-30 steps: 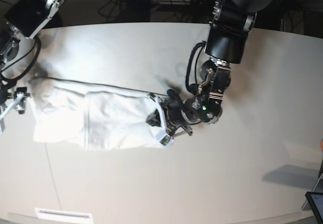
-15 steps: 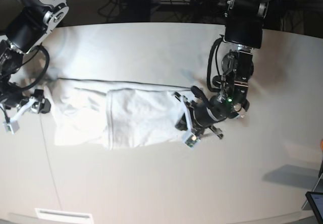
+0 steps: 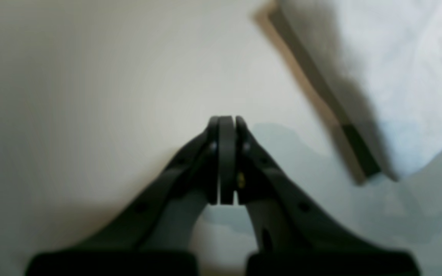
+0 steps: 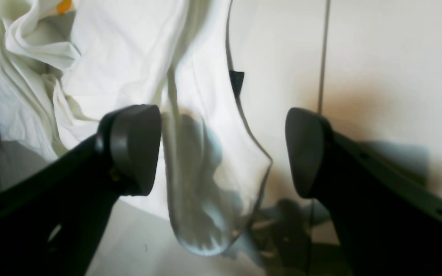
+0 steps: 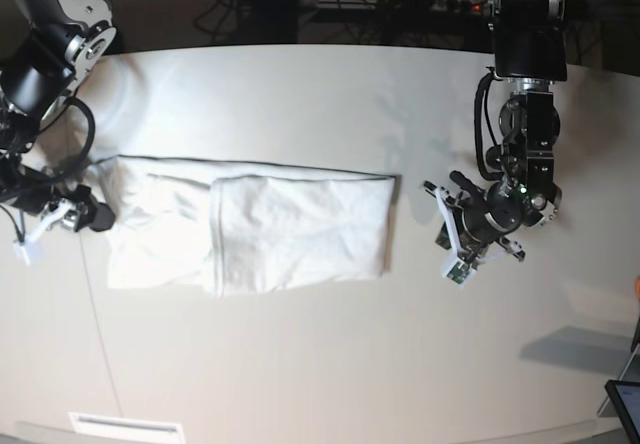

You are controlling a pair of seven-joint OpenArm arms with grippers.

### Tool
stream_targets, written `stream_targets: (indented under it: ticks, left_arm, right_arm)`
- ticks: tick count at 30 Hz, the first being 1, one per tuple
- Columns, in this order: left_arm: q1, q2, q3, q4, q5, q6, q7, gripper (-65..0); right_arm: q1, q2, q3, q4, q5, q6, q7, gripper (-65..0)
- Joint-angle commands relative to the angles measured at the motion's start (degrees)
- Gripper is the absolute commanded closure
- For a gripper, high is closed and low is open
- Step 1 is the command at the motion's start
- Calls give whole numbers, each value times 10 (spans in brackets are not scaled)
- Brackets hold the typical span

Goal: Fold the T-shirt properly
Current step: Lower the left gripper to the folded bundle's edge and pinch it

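The T-shirt (image 5: pixel 260 229) lies white side up on the table as a long folded strip, with one layer doubled over its right two thirds. My left gripper (image 5: pixel 444 237) is shut and empty, above the bare table a little right of the shirt's right edge. In the left wrist view the gripper (image 3: pixel 226 126) has its fingers pressed together, and the shirt (image 3: pixel 405 69) shows at the upper right. My right gripper (image 5: pixel 85 216) is at the shirt's left end. In the right wrist view it (image 4: pixel 221 153) is open, with rumpled shirt cloth (image 4: pixel 129 57) between and beyond its fingers.
The white table (image 5: pixel 300 364) has a thin seam line (image 4: pixel 322 57) near the shirt's left end. A dark tablet corner (image 5: pixel 625 404) sits at the front right edge. A white label (image 5: pixel 125 426) lies at the front left. Cables run behind the table.
My left gripper has let go of the shirt's right edge and drawn back to the right. The shirt now lies flat, shifted right. The right gripper stays at the shirt's left end.
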Motion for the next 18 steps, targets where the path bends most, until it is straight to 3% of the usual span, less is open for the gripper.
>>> stream_targets:
  ticks: [1,7,18]
  left_arm:
    - [-9,-8,-3,-3,-9,2,-11,-2]
    - [-2,10,-4,-53,-12,2,-16,-2]
    - [-2,66,-4,-55,-12,2,-16,-2]
  right_arm:
    - [13,9,-1,6,7,1,1,-486]
    - [13,-4,-59,6,8,1,1,-486]
    - [12,-39,-84,6,4,1,1,-485]
